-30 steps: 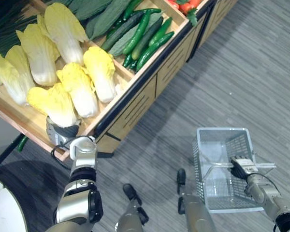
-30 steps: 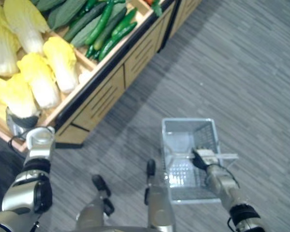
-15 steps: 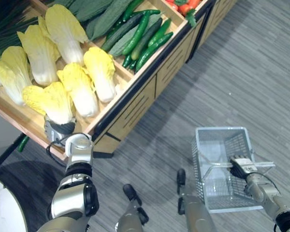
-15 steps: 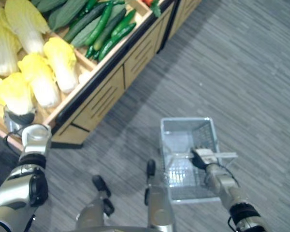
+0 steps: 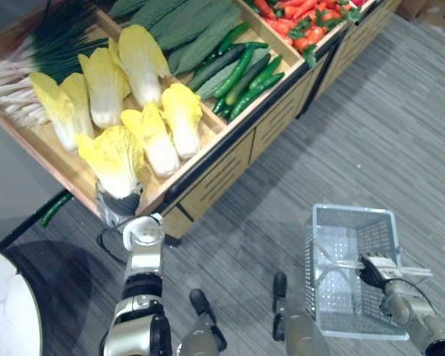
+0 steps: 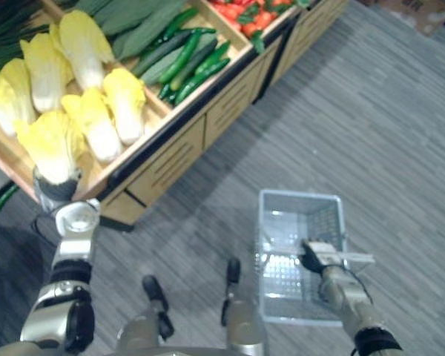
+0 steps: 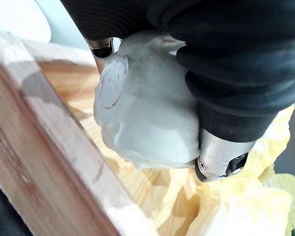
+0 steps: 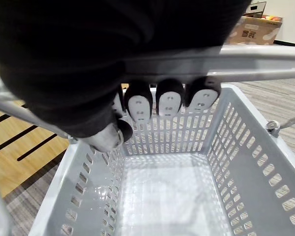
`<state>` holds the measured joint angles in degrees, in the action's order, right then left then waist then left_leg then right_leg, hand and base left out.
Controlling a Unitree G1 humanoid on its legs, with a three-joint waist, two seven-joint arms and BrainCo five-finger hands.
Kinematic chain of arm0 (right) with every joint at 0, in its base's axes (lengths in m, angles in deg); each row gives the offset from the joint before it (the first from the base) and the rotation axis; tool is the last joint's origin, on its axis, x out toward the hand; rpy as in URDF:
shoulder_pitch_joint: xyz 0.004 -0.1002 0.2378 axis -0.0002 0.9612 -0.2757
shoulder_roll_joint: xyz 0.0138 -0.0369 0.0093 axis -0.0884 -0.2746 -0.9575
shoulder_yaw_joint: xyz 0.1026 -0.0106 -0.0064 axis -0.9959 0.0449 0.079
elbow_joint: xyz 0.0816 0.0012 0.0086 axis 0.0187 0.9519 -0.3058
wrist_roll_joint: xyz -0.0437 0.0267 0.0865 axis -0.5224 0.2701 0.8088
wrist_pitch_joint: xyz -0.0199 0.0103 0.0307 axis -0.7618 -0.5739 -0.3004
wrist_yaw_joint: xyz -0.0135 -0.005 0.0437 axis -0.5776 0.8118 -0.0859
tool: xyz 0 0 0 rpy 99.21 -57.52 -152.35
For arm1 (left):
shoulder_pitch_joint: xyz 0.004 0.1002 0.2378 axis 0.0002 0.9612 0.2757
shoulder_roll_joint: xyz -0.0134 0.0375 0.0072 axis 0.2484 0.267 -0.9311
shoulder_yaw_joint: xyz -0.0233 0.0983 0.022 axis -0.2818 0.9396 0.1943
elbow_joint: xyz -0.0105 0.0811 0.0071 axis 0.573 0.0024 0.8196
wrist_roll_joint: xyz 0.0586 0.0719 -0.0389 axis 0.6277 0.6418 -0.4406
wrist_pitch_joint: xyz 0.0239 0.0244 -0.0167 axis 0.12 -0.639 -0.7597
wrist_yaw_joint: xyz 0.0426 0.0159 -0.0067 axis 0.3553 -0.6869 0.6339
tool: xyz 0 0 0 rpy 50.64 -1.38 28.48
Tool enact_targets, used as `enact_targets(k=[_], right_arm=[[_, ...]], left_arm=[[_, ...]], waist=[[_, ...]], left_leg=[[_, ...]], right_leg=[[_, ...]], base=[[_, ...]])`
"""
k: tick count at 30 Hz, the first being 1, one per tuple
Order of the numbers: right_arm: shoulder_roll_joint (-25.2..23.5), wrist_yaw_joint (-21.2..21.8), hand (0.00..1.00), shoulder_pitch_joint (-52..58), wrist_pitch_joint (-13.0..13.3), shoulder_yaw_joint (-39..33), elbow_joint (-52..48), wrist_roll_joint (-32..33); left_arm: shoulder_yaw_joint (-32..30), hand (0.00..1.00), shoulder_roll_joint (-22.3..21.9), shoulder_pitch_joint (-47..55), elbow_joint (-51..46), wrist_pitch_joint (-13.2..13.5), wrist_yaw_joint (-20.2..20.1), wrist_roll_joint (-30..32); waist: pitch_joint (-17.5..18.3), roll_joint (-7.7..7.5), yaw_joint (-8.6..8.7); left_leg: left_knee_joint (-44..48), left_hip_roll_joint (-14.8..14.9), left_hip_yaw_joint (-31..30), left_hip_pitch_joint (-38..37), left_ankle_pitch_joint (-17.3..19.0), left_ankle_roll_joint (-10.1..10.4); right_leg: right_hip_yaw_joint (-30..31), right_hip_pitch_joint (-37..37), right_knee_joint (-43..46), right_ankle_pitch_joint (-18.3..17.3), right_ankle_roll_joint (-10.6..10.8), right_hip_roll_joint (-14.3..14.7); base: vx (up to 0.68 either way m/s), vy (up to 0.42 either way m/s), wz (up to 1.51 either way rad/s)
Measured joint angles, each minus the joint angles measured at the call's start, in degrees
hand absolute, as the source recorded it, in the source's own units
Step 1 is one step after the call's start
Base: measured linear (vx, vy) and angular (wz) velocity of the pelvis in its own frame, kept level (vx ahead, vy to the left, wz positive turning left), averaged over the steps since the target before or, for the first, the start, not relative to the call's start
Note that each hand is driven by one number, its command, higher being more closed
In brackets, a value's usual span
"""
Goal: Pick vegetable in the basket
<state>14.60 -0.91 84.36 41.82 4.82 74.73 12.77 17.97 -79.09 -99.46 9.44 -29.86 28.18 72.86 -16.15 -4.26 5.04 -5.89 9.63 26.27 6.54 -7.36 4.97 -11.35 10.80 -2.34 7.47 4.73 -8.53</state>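
My view has swung since a second ago, but my left hand (image 5: pixel 117 210) stays wrapped round the cabbage (image 5: pixel 113 154) stem at the crate's (image 5: pixel 61 163) near edge. My right hand (image 5: pixel 374 268) clasps the handle (image 8: pixel 265 63) of the empty basket (image 5: pixel 350 210), well right of the crate. The lift is next, I reckon.

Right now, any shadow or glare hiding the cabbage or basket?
Left wrist view: cabbage base well lit in the left robot hand, shadow on the wooden tray beneath. Right wrist view: mild glare on the basket floor under the right robot hand.
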Motion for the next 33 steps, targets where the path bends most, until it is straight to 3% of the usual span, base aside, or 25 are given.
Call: enact_targets(k=[7, 13, 15, 18, 22, 24, 27, 29, 33], right_arm=[[-1.27, 2.27, 1.0, 3.8, -0.76, -3.81, 1.33, -0.06], [-1.47, 2.48, 1.0, 5.14, -0.76, -4.11, 2.88, -0.08], [-1.48, 2.91, 1.0, 5.28, -0.75, -4.48, 2.86, 0.0], [-1.22, 4.53, 1.0, 5.32, -0.75, -4.75, 2.85, 0.39], [0.87, 6.19, 1.0, 3.88, -0.56, -3.35, 1.16, 1.25], [3.73, 7.05, 1.0, 1.17, -0.42, -1.56, -0.27, 5.38], [5.03, 8.79, 1.0, -3.88, -0.39, 0.35, -0.32, 9.96], [5.36, 9.92, 1.0, -6.68, -0.53, 2.06, -0.06, 12.22], [5.28, 10.93, 1.0, -14.68, -1.62, 5.42, 0.3, 16.17]], left_arm=[[-0.2, 1.0, -4.34, 5.5, -13.74, 0.69, 0.24, 2.29], [0.0, 1.0, -5.5, 6.12, -25.63, 0.77, 1.76, 4.89], [0.9, 1.0, -5.52, 6.52, -29.86, 0.78, 1.85, 7.06], [7.38, 1.0, -4.44, 9.0, -35.49, 2.5, 0.98, 9.51], [22.22, 1.0, -0.14, 12.31, -38.33, 6.99, -5.38, 9.32], [30.17, 1.0, 2.12, 13.89, -38.39, 11.05, -12.2, 8.17], [37.15, 1.0, 4.06, 15.23, -38.31, 14.45, -18.07, 6.61], [39.84, 1.0, 4.86, 15.28, -37.3, 16.12, -21.11, 3.96], [47.72, 1.0, 6.03, 15.27, -33.37, 17.0, -26.64, -2.91]], waist=[[4.76, 1.48, -0.62], [7.14, 1.47, -0.64], [7.73, 1.52, -0.65], [8.62, 1.63, -0.72], [10.0, 2.12, -0.67], [11.04, 3.15, -0.51], [11.85, 4.5, -0.38], [12.16, 5.02, -0.38], [12.36, 5.3, -0.5]], left_leg=[[-0.02, -0.09, -1.91, 0.17, -0.02, 0.03], [-0.03, -0.24, -3.05, -0.05, -0.01, 0.06], [-0.04, -0.29, -3.18, 0.0, 0.01, 0.08], [-0.04, -0.37, -3.14, -0.12, 0.01, 0.08], [-0.06, -0.43, -1.56, -1.27, 0.29, 0.35], [-0.08, -0.48, 0.25, -2.31, 0.58, 0.37], [-0.1, -0.25, 3.11, -3.92, 0.93, 0.65], [-0.1, -0.07, 4.71, -4.92, 1.11, 0.88], [-0.14, 0.07, 9.17, -6.73, 1.57, 1.4]], right_leg=[[-1.87, -1.16, -0.18, -0.52, 0.32, -0.2], [-2.95, -2.28, -0.46, -0.6, 0.41, -0.39], [-3.06, -2.3, -0.45, -0.77, 0.65, -0.45], [-3.02, -2.42, -0.45, -0.77, 0.66, -0.53], [-1.44, -2.49, -0.45, -0.7, 0.78, -0.55], [0.42, -2.34, -0.54, -0.64, 0.9, -0.51], [3.33, -1.87, -0.6, -0.49, 1.17, 0.02], [4.89, -1.75, -0.6, -0.37, 1.3, 0.41], [9.07, -0.55, -0.21, 0.19, 1.83, 0.89]], base=[[0.04, -0.003, 0.14], [0.03, 0.0, 0.1], [0.03, 0.0, 0.03], [0.02, 0.001, 0.0], [0.03, 0.003, -0.2], [0.03, 0.006, -0.38], [0.03, -0.004, -0.49], [0.02, -0.017, -0.46], [0.02, -0.025, -0.51]])
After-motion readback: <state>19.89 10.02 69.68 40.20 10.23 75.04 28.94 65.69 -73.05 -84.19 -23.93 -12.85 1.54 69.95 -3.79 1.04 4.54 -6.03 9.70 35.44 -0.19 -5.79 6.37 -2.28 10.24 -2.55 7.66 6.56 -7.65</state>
